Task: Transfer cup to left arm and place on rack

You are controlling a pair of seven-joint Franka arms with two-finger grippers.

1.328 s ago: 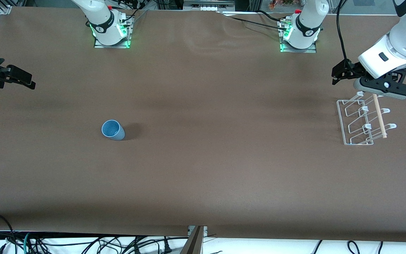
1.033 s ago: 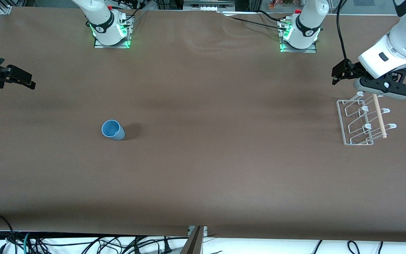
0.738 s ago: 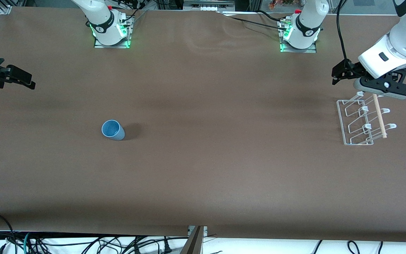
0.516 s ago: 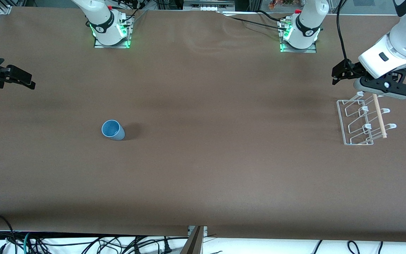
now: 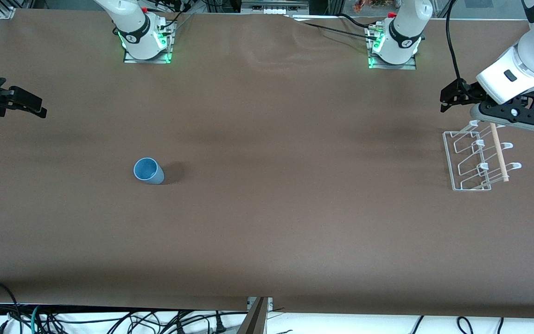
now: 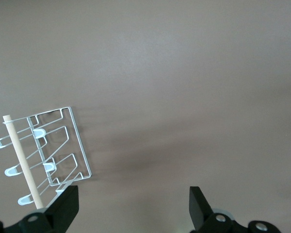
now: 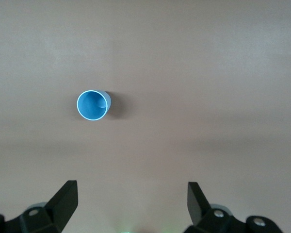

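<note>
Front view: nothing is being held yet, so the pick-up step is being awaited. The cup [image 5: 149, 171] is standing upright on the table [image 5: 267, 222], mouth up, toward the right arm's end, well apart from the rack [image 5: 476, 160].

Left wrist view: the left gripper [image 6: 133, 208] is being kept wide apart over the rack's edge.

Right wrist view: the right gripper [image 7: 131, 204] is being kept wide apart, high over the table; it probably needs lowering around the cup next.

No readable text shows; the marks on the arm bases seem illegible.
</note>
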